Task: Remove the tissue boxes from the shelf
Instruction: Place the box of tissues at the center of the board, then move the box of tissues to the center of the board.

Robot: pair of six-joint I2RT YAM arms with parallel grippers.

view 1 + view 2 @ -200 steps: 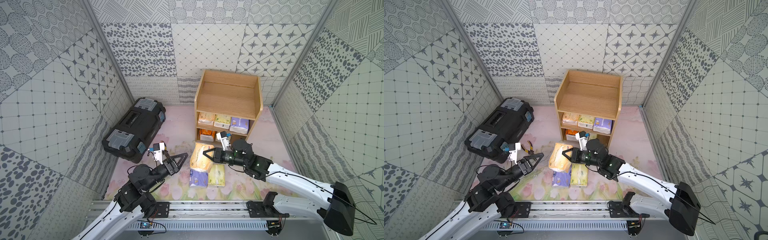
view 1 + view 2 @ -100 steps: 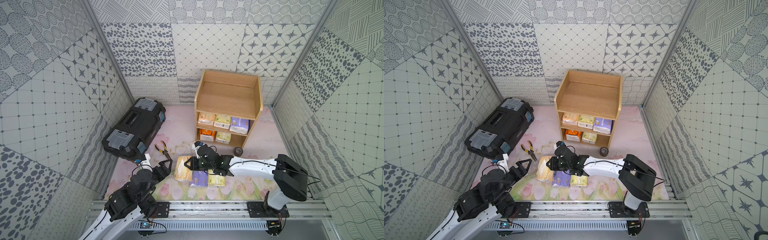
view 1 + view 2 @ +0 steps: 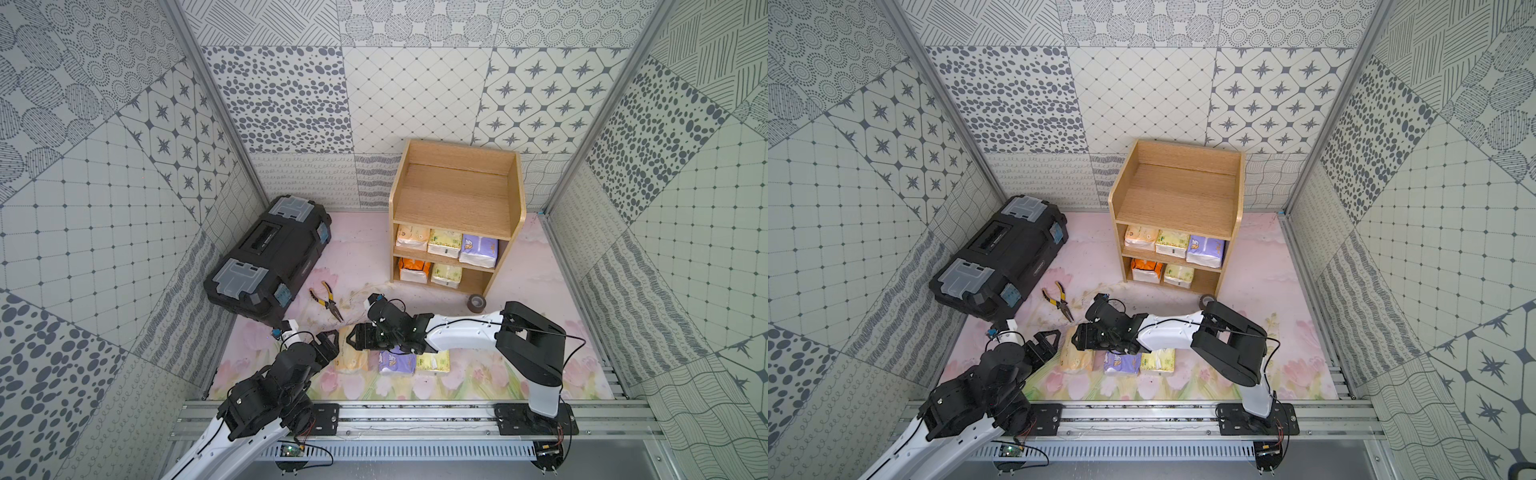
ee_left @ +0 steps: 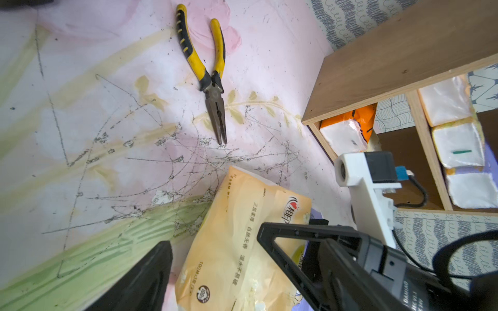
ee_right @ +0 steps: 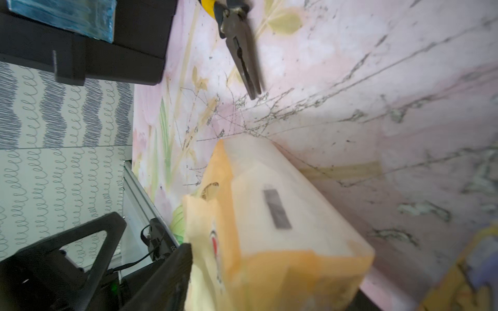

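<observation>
**Pale pack on the mat, right gripper over it**

In both top views you see the light-wood three-tier shelf [image 3: 453, 195] [image 3: 1177, 191] holding five soft plastic-wrapped tissue packs [image 3: 444, 243]. Three more lie on the floral mat [image 3: 478, 378] in front of it. Your right gripper [image 3: 355, 337] sits over the pale orange-cream pack [image 3: 352, 360]. Your left gripper [image 3: 332, 343] hangs just beside it, fingers spread wide.

In the left wrist view, that pack [image 4: 242, 242] lies near yellow-handled pliers [image 4: 210, 80].

In the right wrist view, one black finger [image 5: 161, 277] sits beside the pack [image 5: 269, 229]. You cannot tell whether the right fingers press it.
</observation>
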